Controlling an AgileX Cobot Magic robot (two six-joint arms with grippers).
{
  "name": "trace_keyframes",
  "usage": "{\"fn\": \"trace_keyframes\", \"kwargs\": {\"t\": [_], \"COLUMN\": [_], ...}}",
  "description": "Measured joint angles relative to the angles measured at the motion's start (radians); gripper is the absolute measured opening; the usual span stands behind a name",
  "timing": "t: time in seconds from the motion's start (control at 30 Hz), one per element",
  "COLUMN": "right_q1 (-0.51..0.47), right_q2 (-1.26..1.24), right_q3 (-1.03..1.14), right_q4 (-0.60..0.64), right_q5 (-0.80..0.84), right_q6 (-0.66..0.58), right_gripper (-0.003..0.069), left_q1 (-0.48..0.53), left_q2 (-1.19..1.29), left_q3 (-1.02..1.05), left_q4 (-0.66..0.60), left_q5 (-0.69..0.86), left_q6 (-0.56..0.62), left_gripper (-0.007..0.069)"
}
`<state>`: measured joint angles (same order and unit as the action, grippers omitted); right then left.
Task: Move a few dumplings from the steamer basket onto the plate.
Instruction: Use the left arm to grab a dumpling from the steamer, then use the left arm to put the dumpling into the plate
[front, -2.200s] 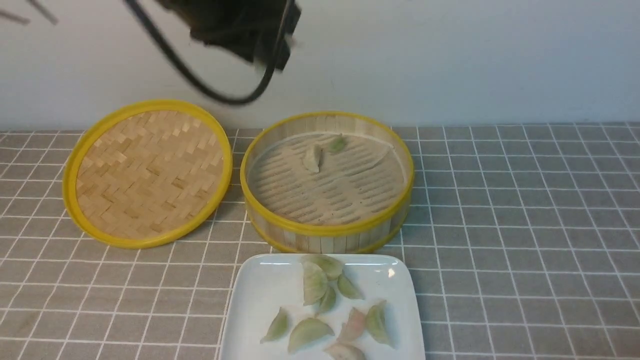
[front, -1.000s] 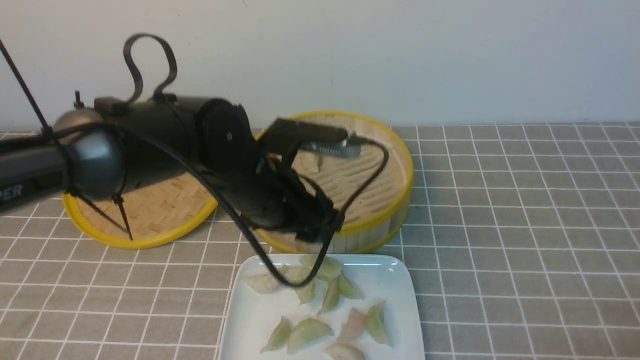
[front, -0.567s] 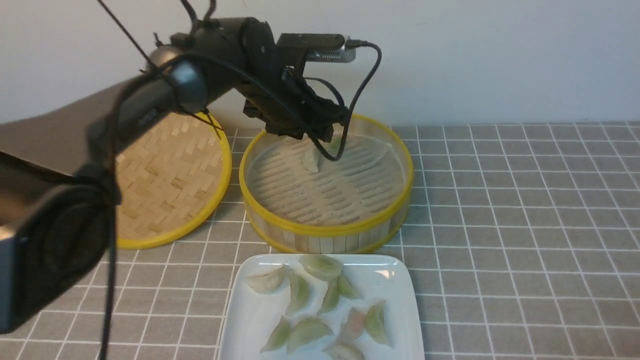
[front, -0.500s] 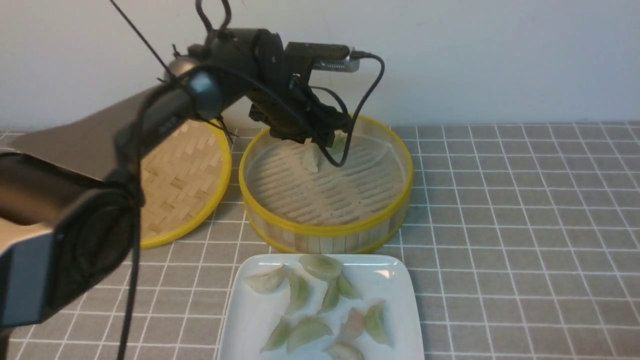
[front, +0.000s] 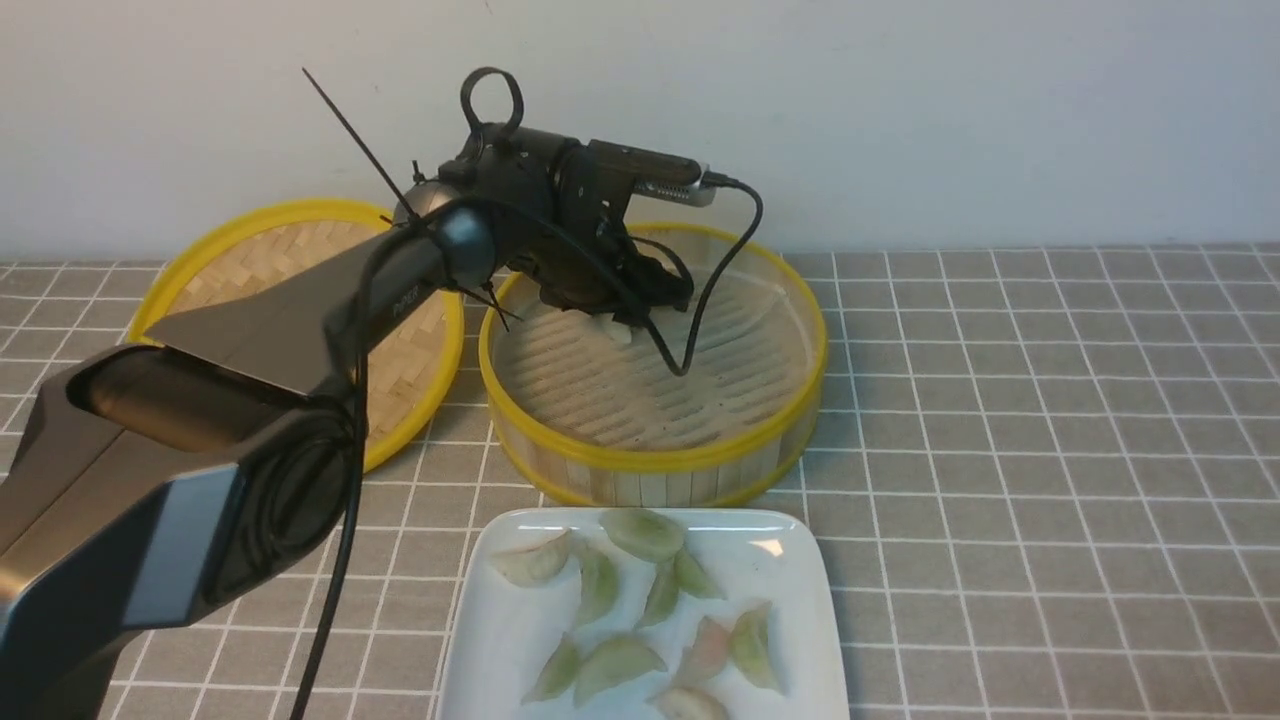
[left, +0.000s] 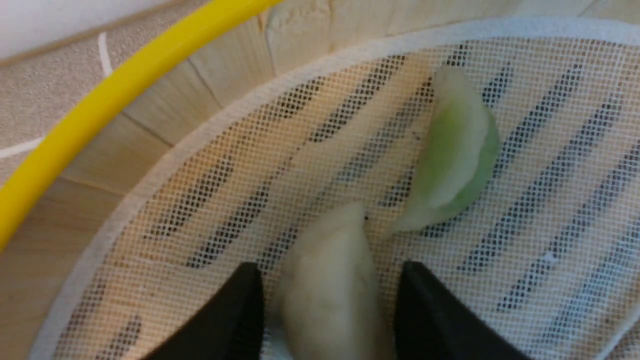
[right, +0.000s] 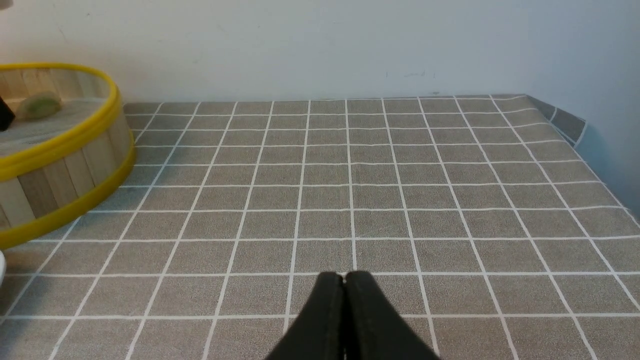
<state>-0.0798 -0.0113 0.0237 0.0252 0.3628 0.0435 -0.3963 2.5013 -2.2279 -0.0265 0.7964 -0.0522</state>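
The round bamboo steamer basket (front: 650, 462) stands behind the white plate (front: 490, 640). Several pale green and cream dumplings (front: 615, 665) lie on the plate. My left gripper (front: 625, 322) is down inside the basket near its back wall. In the left wrist view this gripper (left: 327, 265) is open, its black fingers (left: 240, 305) on either side of a cream dumpling (left: 325, 285) with a thin gap on each side. A green dumpling (left: 457, 155) lies just beyond on the mesh liner. My right gripper (right: 344, 276) is shut and empty, low over the cloth, to the right of the basket (right: 60, 145).
The flat woven lid (front: 265, 245) with a yellow rim lies left of the basket, partly behind my left arm. A grey checked cloth (front: 1050, 450) covers the table. A pale wall runs close behind the basket. The table's right edge (right: 575, 130) shows in the right wrist view.
My left arm left the plate, where one more cream dumpling now lies, and swung back and down into the basket. Its jaws are open around the cream dumpling there.
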Motion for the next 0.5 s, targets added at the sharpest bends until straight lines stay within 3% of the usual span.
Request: {"fn": "trace_keyframes", "kwargs": {"t": [0.07, 0.33, 0.5], "right_q1": [0.0, 0.0, 0.0], "right_q2": [0.0, 0.0, 0.0], "right_q3": [0.0, 0.0, 0.0], "right_q4": [0.0, 0.0, 0.0], "right_q5": [0.0, 0.001, 0.001], "right_q6": [0.0, 0.0, 0.0], "right_gripper": [-0.0013, -0.0013, -0.0013], "left_q1": [0.0, 0.0, 0.0], "left_q2": [0.0, -0.12, -0.286], "left_q3": [-0.012, -0.132, -0.163], "left_q4": [0.0, 0.002, 0.0], "left_q5": [0.024, 0.349, 0.436], "left_q6": [0.001, 0.084, 0.157], "left_gripper": [0.0225, 0.0226, 0.0226]}}
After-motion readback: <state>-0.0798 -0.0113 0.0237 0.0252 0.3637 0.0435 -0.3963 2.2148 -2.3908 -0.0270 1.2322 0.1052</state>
